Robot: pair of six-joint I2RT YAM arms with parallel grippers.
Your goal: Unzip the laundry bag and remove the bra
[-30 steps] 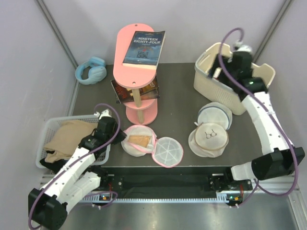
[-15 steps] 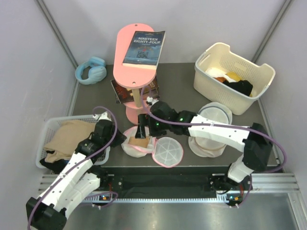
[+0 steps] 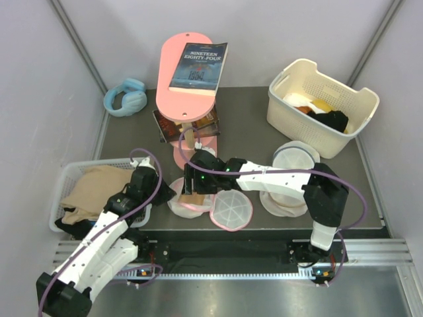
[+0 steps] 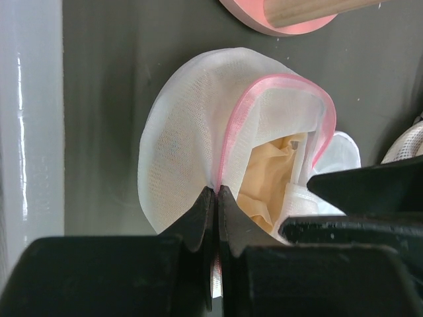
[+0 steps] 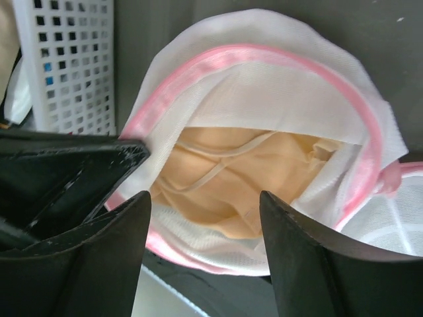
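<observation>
The laundry bag (image 3: 177, 206) lies at the table's front, unzipped, with its round lid (image 3: 231, 209) folded out to the right. My left gripper (image 3: 163, 191) is shut on the bag's pink rim (image 4: 228, 152) and holds the mouth open. The beige bra (image 5: 258, 175) lies crumpled inside, a thin strap showing on top, and it shows in the left wrist view too (image 4: 271, 178). My right gripper (image 3: 193, 189) hangs over the mouth, open, with its fingers (image 5: 112, 244) on either side of the bra (image 3: 193, 197).
A white basket (image 3: 66, 178) with beige clothes stands at the left. Behind the bag is a pink stand (image 3: 192, 155) bearing a book (image 3: 198, 66). Two other mesh bags (image 3: 296, 157) lie to the right, a cream basket (image 3: 322, 105) at back right, blue headphones (image 3: 125, 97) at back left.
The right arm has swung from the cream basket at back right down over the open bag, and its jaws have narrowed. The left gripper has kept its hold on the rim.
</observation>
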